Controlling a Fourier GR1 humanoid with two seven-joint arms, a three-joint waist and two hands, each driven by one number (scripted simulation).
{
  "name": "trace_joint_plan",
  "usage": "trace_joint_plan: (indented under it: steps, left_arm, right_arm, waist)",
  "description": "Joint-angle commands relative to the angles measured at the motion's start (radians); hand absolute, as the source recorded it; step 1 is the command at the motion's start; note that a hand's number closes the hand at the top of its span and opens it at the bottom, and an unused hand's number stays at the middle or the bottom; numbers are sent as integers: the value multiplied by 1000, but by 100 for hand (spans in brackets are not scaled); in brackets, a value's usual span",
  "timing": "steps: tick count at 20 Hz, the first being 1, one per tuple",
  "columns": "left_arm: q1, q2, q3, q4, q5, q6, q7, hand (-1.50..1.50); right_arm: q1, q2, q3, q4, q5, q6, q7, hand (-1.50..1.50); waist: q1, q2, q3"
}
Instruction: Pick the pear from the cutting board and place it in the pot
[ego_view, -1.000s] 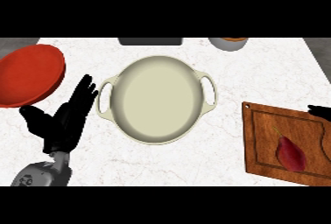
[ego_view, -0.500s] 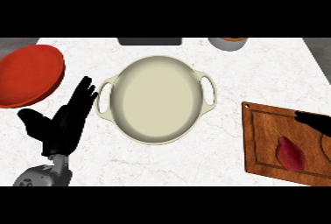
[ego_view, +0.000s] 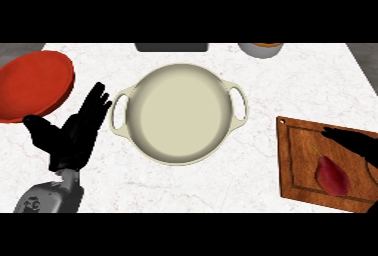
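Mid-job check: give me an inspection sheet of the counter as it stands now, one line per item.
Surface: white marble counter.
Job's things: red pear lies on the wooden cutting board at right; cream pot at centre, two handles, nothing seen in it.
Clutter: red plate at left; dark item and a small grey container at the far edge.
Hands: left hand open, resting left of the pot; right hand over the board, beside the pear, not holding it.
Cables: nothing seen.
Surroundings: grey background beyond the counter at the top corners.
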Motion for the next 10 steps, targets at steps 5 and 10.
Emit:
trace_joint_plan:
  steps: [5,10]
  left_arm:
    - [63,-29,-1,-51,-46,-22,-4,0]
    - [8,-24,49,-26,-28,-49,25,0]
  right_arm:
    - [-4,68,68,-24,144,-11,21,-150]
    - [-66,108,97,146,249,-79,13,-150]
  waist:
    - [0,-1,0]
    - [2,0,0]
